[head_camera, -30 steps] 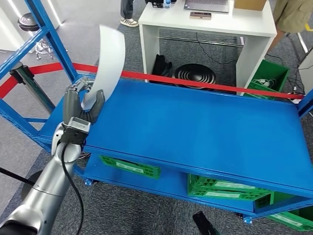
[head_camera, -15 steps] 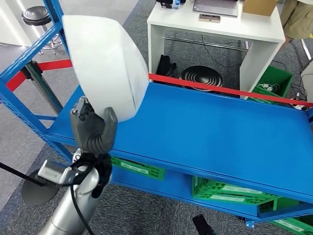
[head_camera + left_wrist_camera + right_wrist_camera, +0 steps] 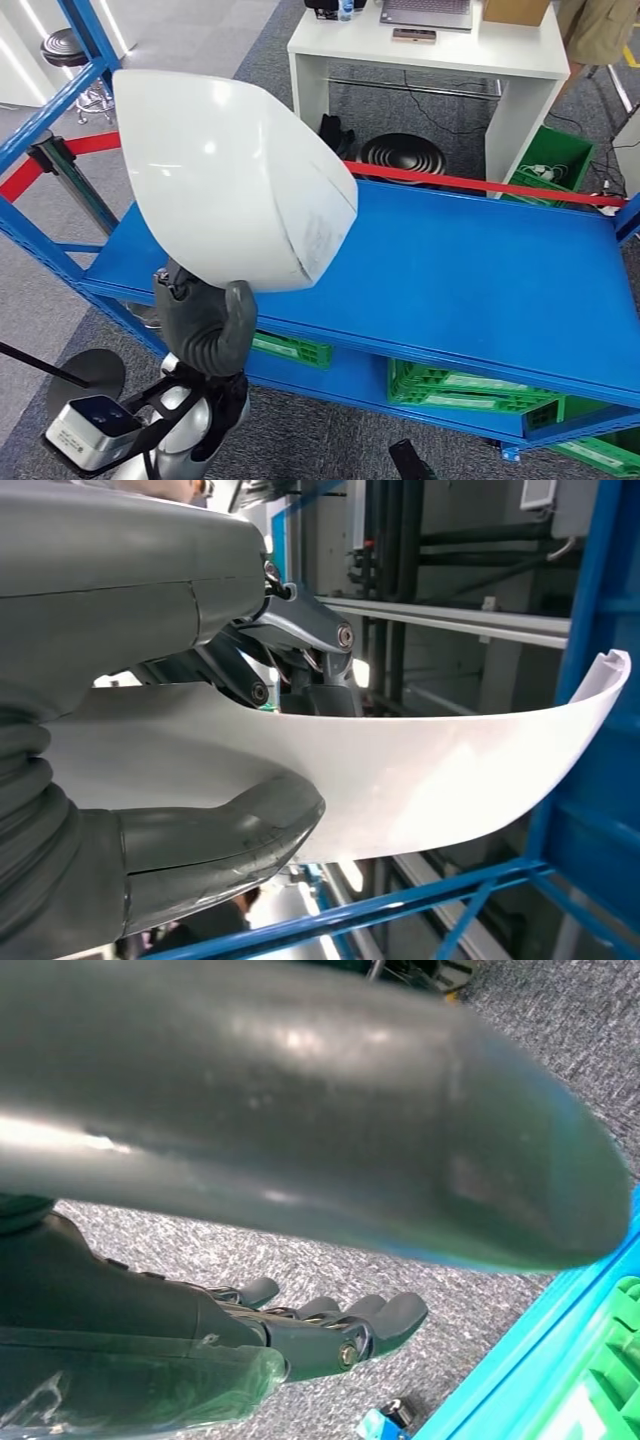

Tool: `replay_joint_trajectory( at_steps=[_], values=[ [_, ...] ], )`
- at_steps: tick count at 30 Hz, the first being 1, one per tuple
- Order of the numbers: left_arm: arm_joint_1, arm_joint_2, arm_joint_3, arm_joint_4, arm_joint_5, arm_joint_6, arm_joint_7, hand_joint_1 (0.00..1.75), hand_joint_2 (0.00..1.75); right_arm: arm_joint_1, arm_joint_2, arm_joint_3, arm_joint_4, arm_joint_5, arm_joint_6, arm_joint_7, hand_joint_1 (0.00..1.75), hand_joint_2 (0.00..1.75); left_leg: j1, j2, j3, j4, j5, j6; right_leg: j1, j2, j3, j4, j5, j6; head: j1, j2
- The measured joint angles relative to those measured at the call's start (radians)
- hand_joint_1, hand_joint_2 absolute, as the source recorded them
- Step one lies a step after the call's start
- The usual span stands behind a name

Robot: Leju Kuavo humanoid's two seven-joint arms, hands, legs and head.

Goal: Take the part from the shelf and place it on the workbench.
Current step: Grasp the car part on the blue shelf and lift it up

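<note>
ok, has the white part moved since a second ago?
Yes. Held in the left hand, the white part has lifted and swung toward the camera, now hiding more of the blue shelf.

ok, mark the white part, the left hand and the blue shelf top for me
white part [image 3: 219, 175], head view, middle of its curved outer face
left hand [image 3: 205, 322], head view, grey thumb and palm under the part
blue shelf top [image 3: 483, 275], head view, bare stretch of the top board

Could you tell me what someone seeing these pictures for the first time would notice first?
A large curved white part held aloft by the robot's left hand, in front of the left end of a blue shelf. Green crates sit on the tier below, and a white table stands beyond a red barrier tape.
</note>
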Motion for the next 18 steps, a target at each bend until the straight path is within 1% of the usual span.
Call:
replay_joint_trajectory(
  at_steps=[1, 2, 3, 4, 5, 6, 7, 8, 10, 11, 12, 13, 14, 15, 16, 17, 18],
  values=[
    [0.001, 0.0, -0.004, -0.005, 0.0, 0.0, 0.0, 1.75, 1.75, 0.0, 0.0, 0.0, 0.0, 0.0, 0.0, 0.0, 0.0, 0.0, 0.0, 0.0, 0.029, -0.056, 0.018, 0.004, 0.002, 0.001, -0.001, 0.001, 0.0, 0.005, -0.001, 0.0],
    [0.002, 0.0, -0.009, -0.009, 0.0, 0.0, 0.0, 1.75, 1.75, 0.0, 0.0, 0.0, 0.0, 0.0, -0.001, 0.0, 0.0, 0.0, 0.0, 0.0, 0.047, -0.092, 0.025, 0.01, 0.004, 0.001, -0.002, 0.002, 0.0, 0.011, -0.002, 0.0],
    [0.004, 0.0, -0.011, -0.012, 0.0, -0.001, 0.0, 1.75, 1.75, 0.001, 0.0, 0.0, 0.0, 0.0, -0.001, 0.0, 0.0, 0.0, -0.001, -0.002, 0.052, -0.106, 0.024, 0.017, 0.005, 0.002, -0.002, 0.001, 0.001, 0.016, -0.002, 0.0],
    [0.006, 0.0, -0.014, -0.013, 0.0, -0.001, 0.0, 1.75, 1.75, 0.001, 0.0, 0.0, 0.0, 0.0, -0.001, 0.0, 0.0, 0.0, -0.002, -0.003, 0.052, -0.109, 0.025, 0.026, 0.005, 0.001, -0.002, -0.002, 0.002, 0.022, -0.002, 0.0],
    [0.007, 0.0, -0.015, -0.016, 0.001, -0.002, 0.0, 1.75, 1.75, 0.002, 0.0, 0.0, 0.0, 0.0, -0.002, 0.0, 0.0, 0.0, -0.001, -0.003, 0.052, -0.111, 0.026, 0.032, 0.004, 0.001, -0.002, -0.002, 0.001, 0.028, -0.001, 0.0],
    [0.008, -0.001, -0.016, -0.018, 0.002, -0.004, 0.0, 1.75, 1.75, 0.002, 0.0, 0.0, 0.0, 0.0, -0.002, 0.0, 0.0, 0.0, 0.0, -0.003, 0.053, -0.112, 0.028, 0.038, 0.003, 0.0, -0.006, 0.008, -0.008, 0.033, 0.0, 0.0],
    [0.01, -0.001, -0.018, -0.021, 0.004, -0.008, 0.0, 1.75, 1.75, 0.002, 0.0, 0.0, 0.0, 0.001, -0.002, 0.0, 0.0, 0.0, 0.002, -0.003, 0.054, -0.113, 0.029, 0.044, 0.003, -0.001, -0.019, 0.036, -0.026, 0.037, 0.003, 0.0],
    [0.012, -0.001, -0.022, -0.025, 0.006, -0.013, 0.0, 1.75, 1.75, 0.002, 0.0, 0.0, 0.0, 0.001, -0.003, 0.0, 0.0, 0.0, 0.003, -0.002, 0.054, -0.114, 0.03, 0.048, 0.003, -0.002, -0.04, 0.085, -0.055, 0.041, 0.006, 0.0],
    [0.024, 0.0, -0.03, -0.032, 0.01, -0.022, 0.0, 1.75, 1.75, 0.003, 0.0, 0.0, 0.0, 0.0, -0.006, -0.001, 0.0, 0.0, 0.003, -0.002, 0.054, -0.114, 0.03, 0.053, 0.003, -0.002, -0.1, 0.217, -0.116, 0.045, 0.011, 0.0],
    [0.032, 0.0, -0.035, -0.036, 0.013, -0.024, 0.0, 1.75, 1.75, 0.004, 0.0, 0.0, 0.001, -0.001, -0.007, -0.002, 0.0, 0.0, 0.002, -0.002, 0.055, -0.114, 0.029, 0.053, 0.003, -0.002, -0.121, 0.264, -0.13, 0.045, 0.011, 0.0],
    [0.04, 0.001, -0.041, -0.041, 0.014, -0.026, 0.0, 1.75, 1.75, 0.004, 0.0, -0.001, 0.001, -0.003, -0.009, -0.003, 0.0, 0.0, 0.002, -0.002, 0.056, -0.114, 0.029, 0.053, 0.003, -0.002, -0.127, 0.277, -0.126, 0.045, 0.012, 0.0],
    [0.048, 0.002, -0.048, -0.046, 0.016, -0.027, 0.0, 1.75, 1.75, 0.004, 0.0, -0.002, 0.001, -0.007, -0.011, -0.005, 0.0, 0.0, 0.002, -0.002, 0.057, -0.113, 0.028, 0.053, 0.003, -0.002, -0.113, 0.249, -0.103, 0.044, 0.012, 0.0],
    [0.054, 0.004, -0.054, -0.051, 0.018, -0.027, 0.0, 1.75, 1.75, 0.004, 0.0, -0.004, 0.001, -0.01, -0.013, -0.007, 0.0, 0.0, 0.003, -0.002, 0.06, -0.113, 0.026, 0.051, 0.002, -0.002, -0.082, 0.188, -0.069, 0.043, 0.013, 0.0],
    [0.059, 0.005, -0.06, -0.056, 0.02, -0.027, 0.0, 1.75, 1.75, 0.002, 0.0, -0.006, 0.001, -0.012, -0.014, -0.009, 0.0, 0.0, 0.002, -0.003, 0.062, -0.113, 0.025, 0.048, 0.002, -0.002, -0.046, 0.117, -0.041, 0.041, 0.013, 0.0],
    [0.064, 0.006, -0.064, -0.061, 0.022, -0.027, 0.0, 1.75, 1.75, 0.001, 0.0, -0.007, 0.001, -0.013, -0.014, -0.01, 0.0, 0.0, 0.0, -0.004, 0.062, -0.111, 0.023, 0.044, 0.002, -0.001, -0.015, 0.057, -0.022, 0.037, 0.013, 0.0],
    [0.068, 0.007, -0.067, -0.065, 0.025, -0.027, 0.0, 1.75, 1.75, 0.0, 0.0, -0.009, 0.001, -0.014, -0.015, -0.011, 0.0, 0.0, -0.002, -0.004, 0.062, -0.11, 0.022, 0.039, 0.002, 0.0, 0.004, 0.02, -0.013, 0.034, 0.013, 0.0],
    [0.073, 0.007, -0.068, -0.068, 0.027, -0.027, 0.0, 1.75, 1.75, 0.0, 0.0, -0.011, 0.001, -0.013, -0.016, -0.012, 0.0, 0.0, -0.003, -0.005, 0.062, -0.111, 0.023, 0.034, 0.004, 0.001, 0.011, 0.006, -0.014, 0.029, 0.013, 0.0]
  ],
)
